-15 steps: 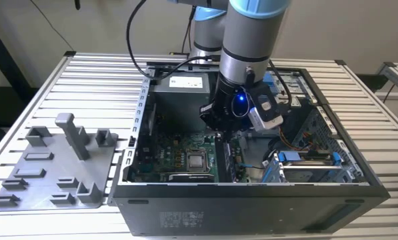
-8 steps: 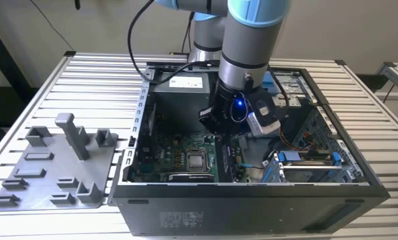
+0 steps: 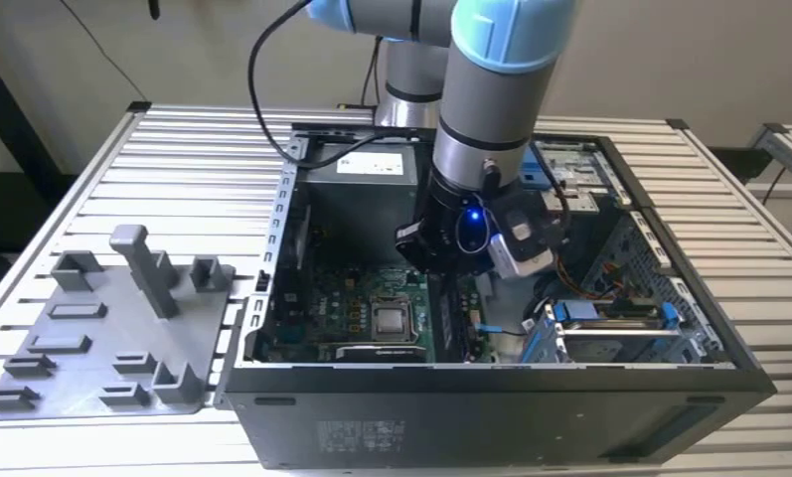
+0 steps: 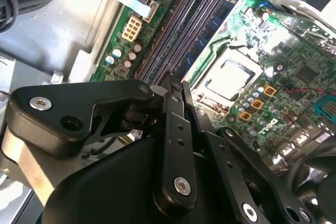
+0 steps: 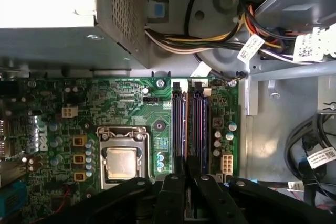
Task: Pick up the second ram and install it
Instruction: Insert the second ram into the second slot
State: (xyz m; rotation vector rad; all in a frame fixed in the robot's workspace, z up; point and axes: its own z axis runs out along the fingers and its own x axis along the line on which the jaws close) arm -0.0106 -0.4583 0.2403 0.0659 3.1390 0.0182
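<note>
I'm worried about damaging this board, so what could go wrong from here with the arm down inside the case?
1. The gripper sits over one end of the memory slots; pushing there might tilt a module rather than seat it evenly.
2. The CPU lies bare right beside the slots, so a sideways slip could strike it.
3. Loose cables lie near the slots' other end and could snag.

The second ram (image 5: 182, 129), a thin dark strip, stands on edge in the motherboard's memory slots (image 5: 197, 129).
</note>
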